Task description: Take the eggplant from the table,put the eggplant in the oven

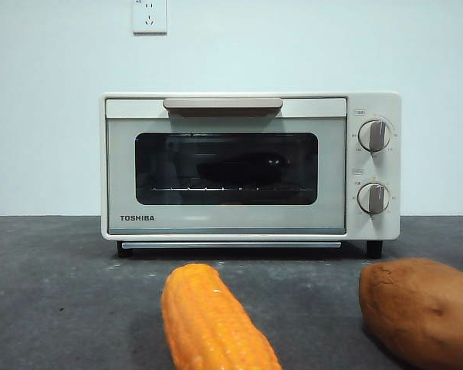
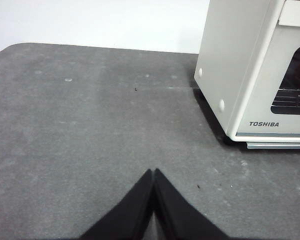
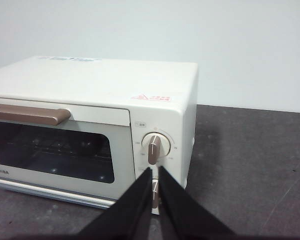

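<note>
Front view. The oven [image 1: 251, 166] — cream-white, marked TOSHIBA, with a beige top handle [image 1: 223, 103] and two grey knobs [image 1: 374, 135] at its right side — stands on the dark grey bench [image 1: 54, 293] with its door shut. Through the dark glass window the eggplant [image 1: 243, 169] shows as a long dark shape lying on the wire rack [image 1: 216, 188] inside. In the foreground, near the camera, lie an orange-yellow corn cob [image 1: 212, 320] and, to its right and apart from it, a brown-orange sweet potato [image 1: 420, 308]. A white wall socket [image 1: 150, 15] sits on the wall above the oven.

Left wrist view. The left gripper [image 2: 154, 172] hangs over bare bench, its jaws closed tip to tip and holding nothing; the oven's side and the corner of its door lie near, not touching.

Right wrist view. The right gripper [image 3: 154, 170] hovers in front of the oven's knob panel — jaws nearly together, only a thin slit between them, nothing gripped. They do not touch the panel.
</note>
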You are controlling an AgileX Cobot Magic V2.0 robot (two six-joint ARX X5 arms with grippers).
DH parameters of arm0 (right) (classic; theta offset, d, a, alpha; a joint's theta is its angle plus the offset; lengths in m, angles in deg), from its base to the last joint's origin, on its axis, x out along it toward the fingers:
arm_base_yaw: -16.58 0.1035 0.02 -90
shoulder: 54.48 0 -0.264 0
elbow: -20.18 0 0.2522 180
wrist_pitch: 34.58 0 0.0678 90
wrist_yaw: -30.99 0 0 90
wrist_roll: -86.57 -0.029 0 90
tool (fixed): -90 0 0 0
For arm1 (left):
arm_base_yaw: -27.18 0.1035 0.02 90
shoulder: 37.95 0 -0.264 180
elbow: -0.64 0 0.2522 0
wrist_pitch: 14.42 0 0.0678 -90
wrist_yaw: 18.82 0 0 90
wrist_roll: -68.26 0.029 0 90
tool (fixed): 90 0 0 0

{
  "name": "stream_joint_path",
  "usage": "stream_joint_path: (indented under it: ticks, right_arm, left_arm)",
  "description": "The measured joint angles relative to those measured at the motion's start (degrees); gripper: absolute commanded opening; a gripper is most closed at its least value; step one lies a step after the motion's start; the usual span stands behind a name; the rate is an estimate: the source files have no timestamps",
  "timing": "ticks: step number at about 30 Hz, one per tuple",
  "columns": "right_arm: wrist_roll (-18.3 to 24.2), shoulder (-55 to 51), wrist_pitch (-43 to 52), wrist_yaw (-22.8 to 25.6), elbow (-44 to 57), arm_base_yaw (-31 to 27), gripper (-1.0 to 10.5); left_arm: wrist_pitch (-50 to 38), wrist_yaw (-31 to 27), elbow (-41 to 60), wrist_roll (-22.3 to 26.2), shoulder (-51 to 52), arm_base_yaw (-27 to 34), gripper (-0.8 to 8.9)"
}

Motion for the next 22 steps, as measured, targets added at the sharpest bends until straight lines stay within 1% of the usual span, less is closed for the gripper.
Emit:
stream_joint_path:
  ticks: [19,21,22]
  right_arm:
    - [0.13,-0.02,0.00,0.50,0.00,0.00,0.0]
    - [1.31,-1.01,-0.72,0.81,0.00,-0.17,0.0]
    - [2.58,-2.38,-2.23,0.83,0.00,-0.72,0.0]
  left_arm:
    - [0.00,0.02,0.00,0.00,0.00,0.00,0.06]
    - [0.00,0.02,0.00,0.00,0.00,0.00,0.06]
    - [0.00,0.02,0.00,0.00,0.00,0.00,0.06]
